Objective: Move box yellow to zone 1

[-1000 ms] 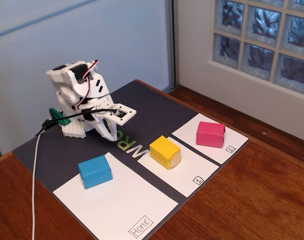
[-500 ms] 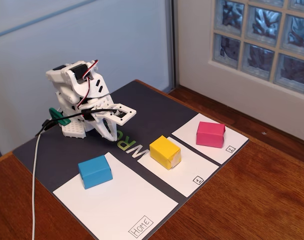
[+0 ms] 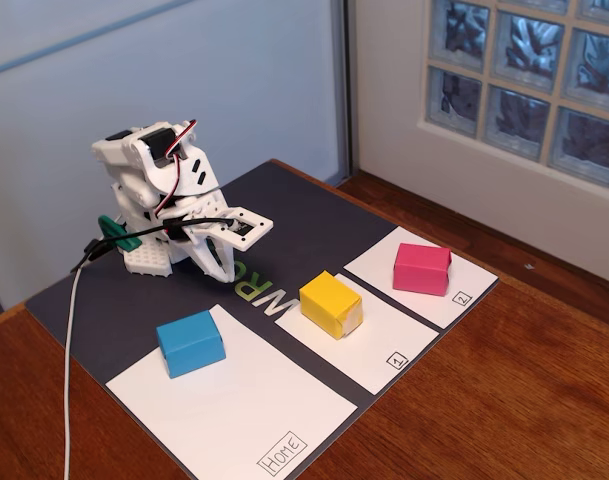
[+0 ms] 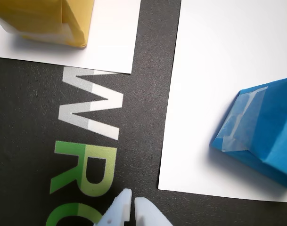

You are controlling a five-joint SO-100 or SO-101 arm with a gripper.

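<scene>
The yellow box (image 3: pixel 331 304) rests on the white zone 1 panel (image 3: pixel 379 335), near its far end, with the boxed "1" label at the panel's near corner. In the wrist view the yellow box (image 4: pixel 49 21) shows at the top left on a white panel (image 4: pixel 112 37). My gripper (image 3: pixel 227 262) is folded back near the arm's base, well behind the box and touching nothing. Its white fingertips (image 4: pixel 132 203) sit at the wrist view's bottom edge, shut, with only a thin slit between them.
A blue box (image 3: pixel 190 343) sits on the large "Home" panel (image 3: pixel 244 410), and shows in the wrist view (image 4: pixel 261 132) at the right. A pink box (image 3: pixel 421 268) lies on panel "2" (image 3: pixel 462 290). A white cable (image 3: pixel 69 380) trails off the dark mat (image 3: pixel 94 310).
</scene>
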